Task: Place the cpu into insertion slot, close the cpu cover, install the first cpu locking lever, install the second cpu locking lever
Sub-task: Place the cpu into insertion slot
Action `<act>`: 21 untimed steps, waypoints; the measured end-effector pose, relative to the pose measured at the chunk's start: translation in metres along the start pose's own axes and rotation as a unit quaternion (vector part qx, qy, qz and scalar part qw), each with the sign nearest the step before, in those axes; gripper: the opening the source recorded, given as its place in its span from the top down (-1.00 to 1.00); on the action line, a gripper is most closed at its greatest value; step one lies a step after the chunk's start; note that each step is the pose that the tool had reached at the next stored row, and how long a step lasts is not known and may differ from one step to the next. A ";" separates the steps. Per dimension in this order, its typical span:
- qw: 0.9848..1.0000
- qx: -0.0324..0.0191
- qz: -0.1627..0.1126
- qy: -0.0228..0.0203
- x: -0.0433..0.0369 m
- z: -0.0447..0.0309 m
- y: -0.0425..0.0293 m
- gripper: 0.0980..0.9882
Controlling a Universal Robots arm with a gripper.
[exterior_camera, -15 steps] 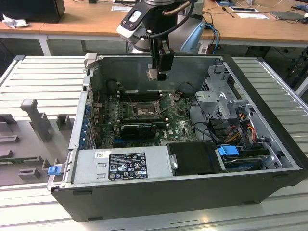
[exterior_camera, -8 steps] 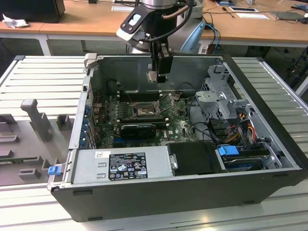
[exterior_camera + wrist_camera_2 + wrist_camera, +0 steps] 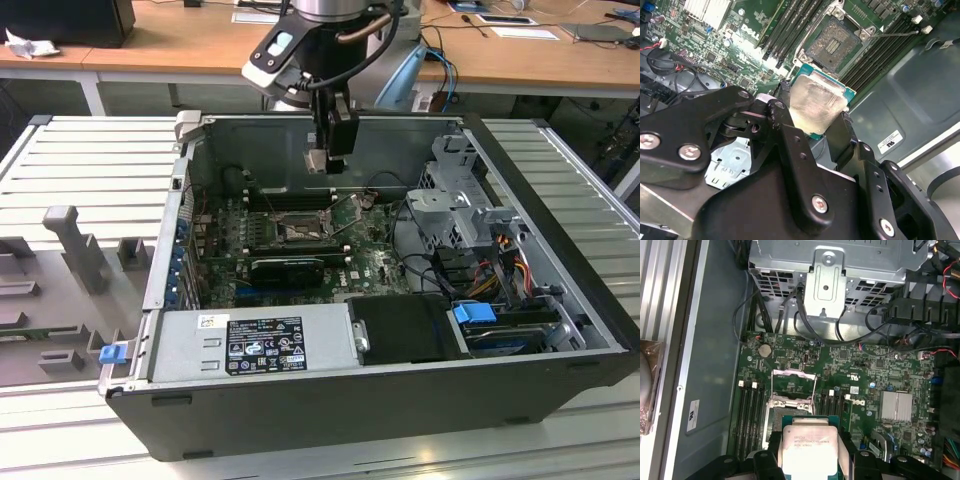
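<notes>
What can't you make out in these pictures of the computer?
- First wrist view: the insertion slot is partly hidden behind the cpu held in the pincer.
- Both wrist views: the cpu's underside faces away.
- Exterior view: the slot's contacts are too small to tell.

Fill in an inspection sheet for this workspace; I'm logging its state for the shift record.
Surface: slatted metal table carrying an open computer case.
Job's things: cpu held above the motherboard; insertion slot empty; cpu cover appears raised off it.
Clutter: grey fixtures on the table, at the exterior view's left.
Grippers: gripper shut on the cpu.
Cables: black cables loop by the drive cage; coloured wires at the exterior view's right.
Surroundings: wooden desks behind.
</notes>
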State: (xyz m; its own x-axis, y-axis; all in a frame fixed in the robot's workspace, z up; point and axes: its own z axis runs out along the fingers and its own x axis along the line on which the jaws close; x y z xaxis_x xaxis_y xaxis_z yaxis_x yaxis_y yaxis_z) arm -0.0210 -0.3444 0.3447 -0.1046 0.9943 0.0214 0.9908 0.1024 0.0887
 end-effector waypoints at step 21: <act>1.000 0.001 0.022 -0.002 0.0005 0.0160 -0.0021 0.03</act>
State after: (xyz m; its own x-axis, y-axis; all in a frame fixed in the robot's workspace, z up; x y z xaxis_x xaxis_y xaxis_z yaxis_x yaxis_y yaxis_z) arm -0.0218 -0.3436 0.3286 -0.0614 0.9979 0.0217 0.9945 0.0594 0.0858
